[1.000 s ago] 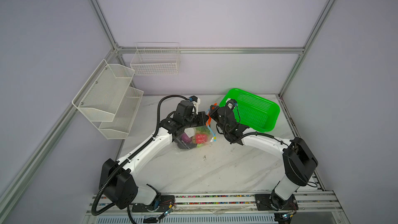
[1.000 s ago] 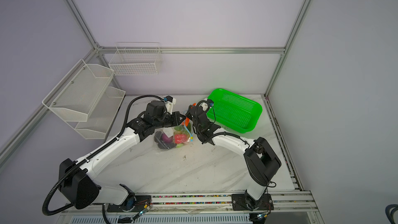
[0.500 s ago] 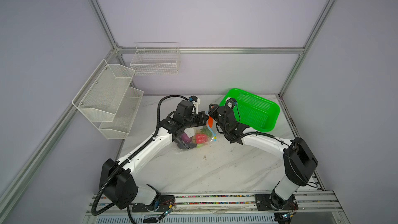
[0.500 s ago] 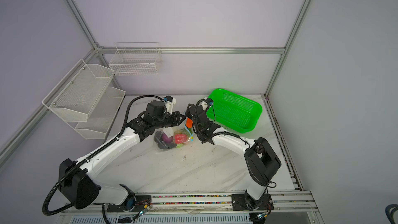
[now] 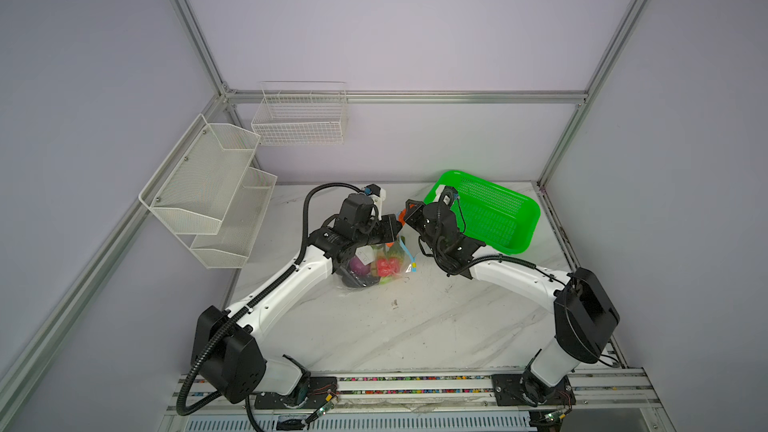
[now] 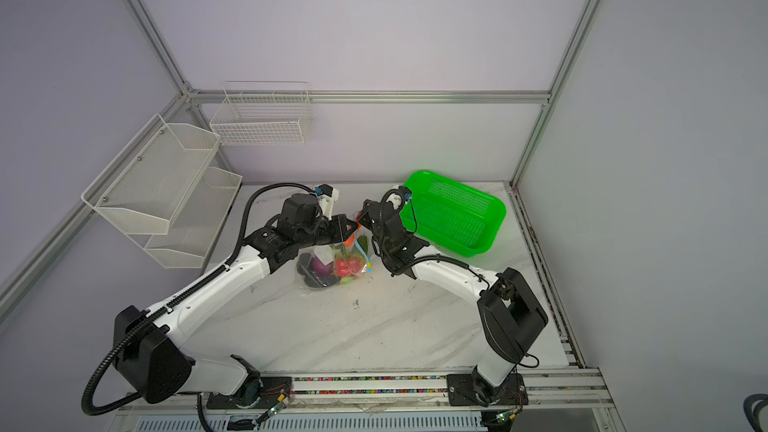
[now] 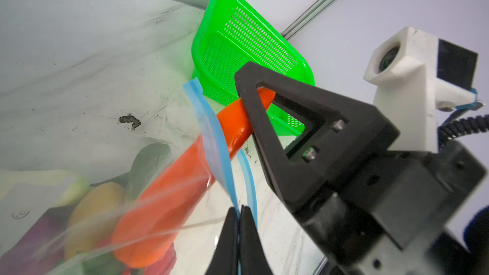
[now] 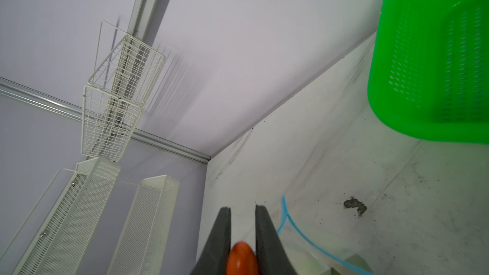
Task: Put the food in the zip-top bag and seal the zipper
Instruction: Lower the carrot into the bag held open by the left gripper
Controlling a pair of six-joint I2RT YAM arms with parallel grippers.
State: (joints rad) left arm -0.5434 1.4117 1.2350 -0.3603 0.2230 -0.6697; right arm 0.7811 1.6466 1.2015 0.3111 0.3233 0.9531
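The clear zip-top bag (image 5: 374,272) lies mid-table with purple (image 5: 358,266), red (image 5: 386,265), yellow (image 7: 90,207) and green (image 7: 150,160) food inside. My left gripper (image 7: 239,208) is shut on the blue zipper (image 7: 211,133) strip and holds the bag's mouth up; in both top views it (image 5: 397,228) sits just left of the right gripper (image 5: 408,211). The orange carrot (image 7: 169,197) lies half inside the mouth. Its outer tip (image 8: 242,259) is pinched between the fingers of my right gripper (image 8: 242,208). The bag's bottom is in view on the table below the grippers.
A green perforated basket (image 5: 517,249) stands just right of the right wrist, at the back right. White mesh shelves (image 5: 208,189) and a wire basket (image 5: 299,118) hang on the left and back walls. A dark smudge (image 5: 394,304) marks the marble in front of the bag.
The right gripper has shifted a little at the bag's mouth, and the carrot's orange end moved with it. The left arm and the bag have stayed put.
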